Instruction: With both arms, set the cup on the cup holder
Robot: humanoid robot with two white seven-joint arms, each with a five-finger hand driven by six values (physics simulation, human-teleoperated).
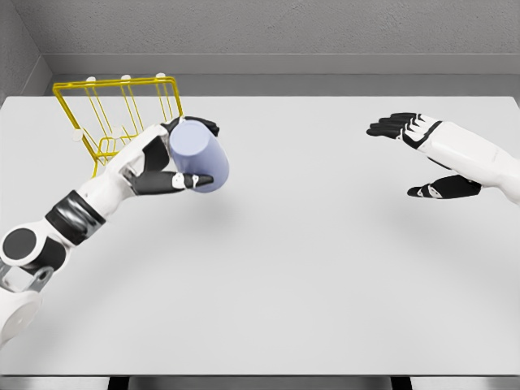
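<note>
The left hand (166, 158) reaches in from the lower left and grips the pale lavender cup (198, 156), its black fingers (193, 179) wrapped around the side, thumb below and the rest above. The cup is tilted and held above the desk (309, 268), just in front of the yellow wire cup holder (122, 110), which stands at the desk's far left corner. The right hand (426, 154) hovers well apart on the right side, its fingers spread and holding nothing.
</note>
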